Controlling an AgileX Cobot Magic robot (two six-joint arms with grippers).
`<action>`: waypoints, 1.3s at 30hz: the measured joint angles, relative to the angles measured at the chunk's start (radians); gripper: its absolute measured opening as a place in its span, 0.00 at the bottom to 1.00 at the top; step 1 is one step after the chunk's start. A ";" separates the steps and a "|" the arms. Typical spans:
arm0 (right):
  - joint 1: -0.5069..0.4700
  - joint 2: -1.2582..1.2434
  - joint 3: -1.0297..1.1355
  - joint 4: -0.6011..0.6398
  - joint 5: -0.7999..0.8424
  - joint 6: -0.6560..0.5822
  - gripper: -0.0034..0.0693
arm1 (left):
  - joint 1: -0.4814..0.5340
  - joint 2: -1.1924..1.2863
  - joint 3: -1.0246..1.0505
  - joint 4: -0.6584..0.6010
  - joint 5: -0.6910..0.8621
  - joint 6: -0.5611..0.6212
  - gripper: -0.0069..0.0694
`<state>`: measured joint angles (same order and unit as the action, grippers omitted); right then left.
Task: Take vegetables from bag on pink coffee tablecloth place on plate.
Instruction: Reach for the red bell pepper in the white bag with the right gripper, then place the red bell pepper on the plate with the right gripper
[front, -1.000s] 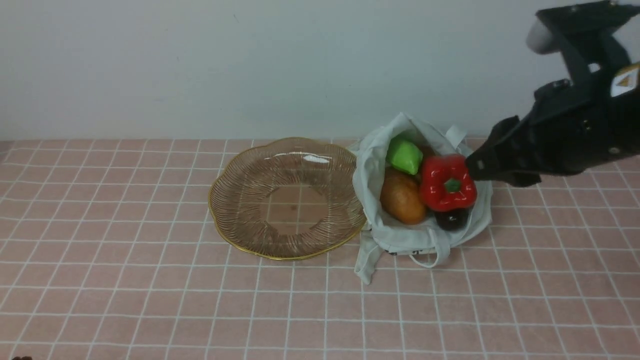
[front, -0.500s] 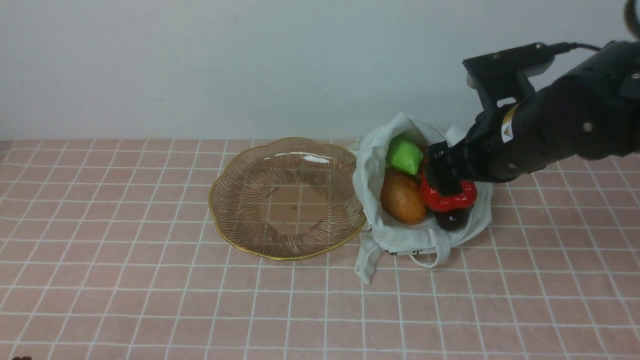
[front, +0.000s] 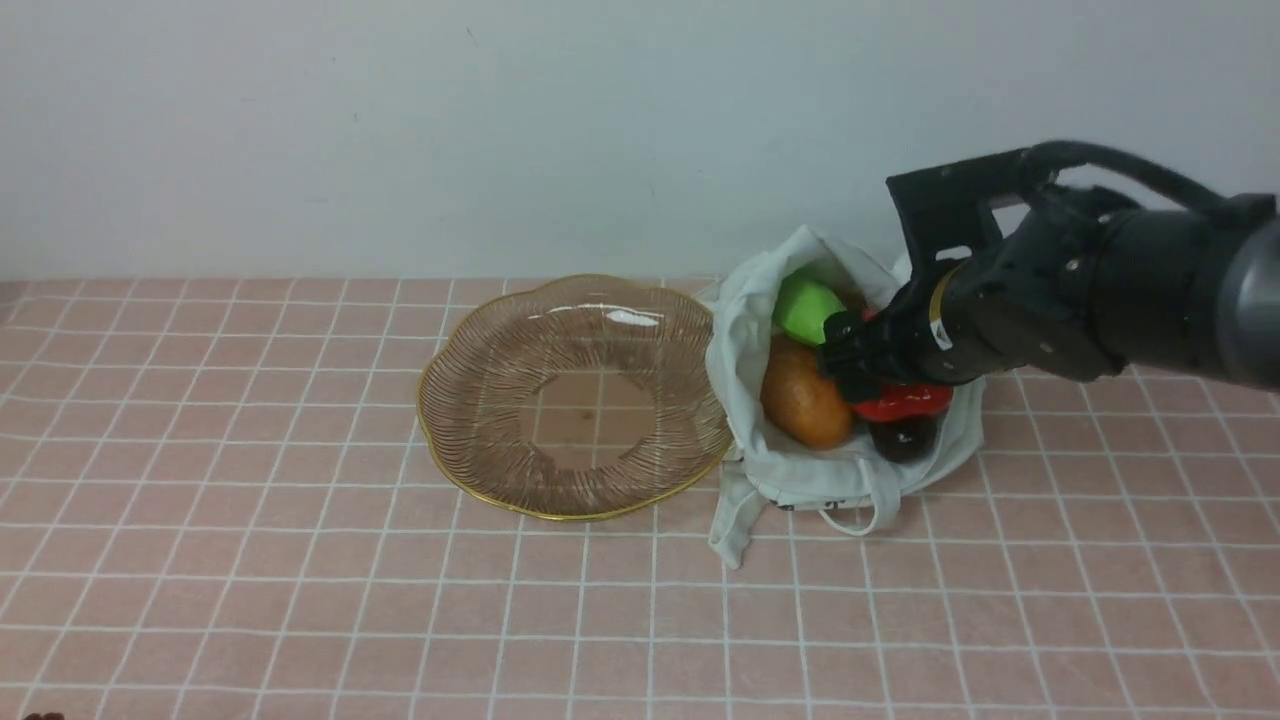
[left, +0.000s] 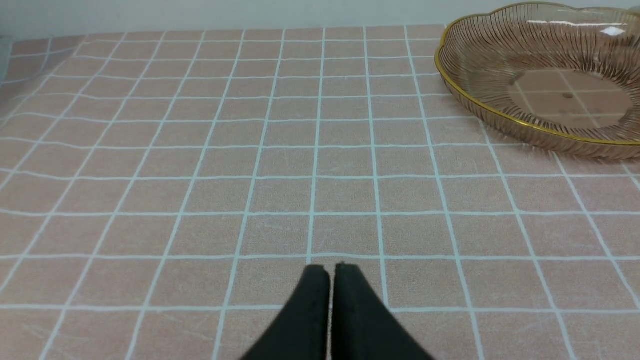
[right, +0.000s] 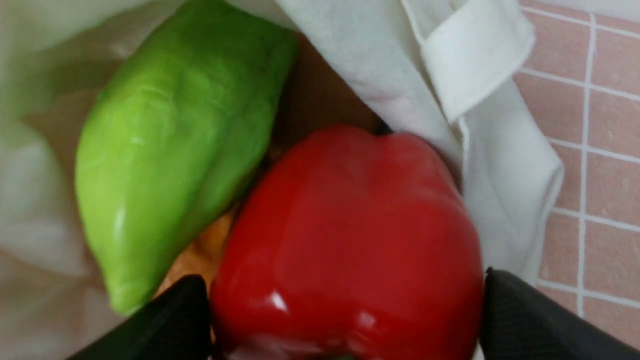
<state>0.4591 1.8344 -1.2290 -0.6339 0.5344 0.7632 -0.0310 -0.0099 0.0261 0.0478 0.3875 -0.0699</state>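
Right end effector (right: 342, 300): it was down in the mouth of the bag (front: 800, 475), fingers spread wide either side of the red pepper (right: 350, 240). From where I stood it had not clamped, and I could not tell if the pads touched the skin.
Pepper slip: the pepper was glossy and rounded, so a squeeze low on its bulge might have popped it out of the fingers, I judged.
Cloth snag: one finger sat just beside the bag's folded hem. Closing there could have pinched fabric along with the pepper and hauled the whole bag up.
Crowding: the other finger was wedged near the green vegetable (right: 175, 165), with the potato (front: 803, 395) below. A shove might have rolled either one, or the eggplant (front: 903, 437), out of the opening.
Bag position: it lay on the pink tablecloth (front: 300, 600) toward the bench's far edge, right of the middle, all four vegetables inside.
Plate (front: 470, 440): empty, left of the bag with its rim touching or just beside the cloth. A dragged bag could have nudged it.
Left end effector (left: 331, 272): fingers pressed together, low over bare tablecloth near the bench's left side, well apart from the bag, so no help in steadying it.
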 joint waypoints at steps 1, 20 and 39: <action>0.000 0.000 0.000 0.000 -0.002 0.000 0.98 | 0.000 0.000 0.000 0.000 0.000 0.000 0.08; 0.004 -0.285 -0.002 0.145 0.294 -0.130 0.87 | 0.000 0.000 0.000 0.000 0.000 0.000 0.08; 0.283 0.023 -0.272 0.547 -0.029 -0.674 0.87 | 0.000 0.000 0.000 0.000 0.000 0.000 0.08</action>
<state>0.7417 1.8571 -1.5011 -0.0869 0.5059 0.0896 -0.0310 -0.0099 0.0261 0.0478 0.3875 -0.0699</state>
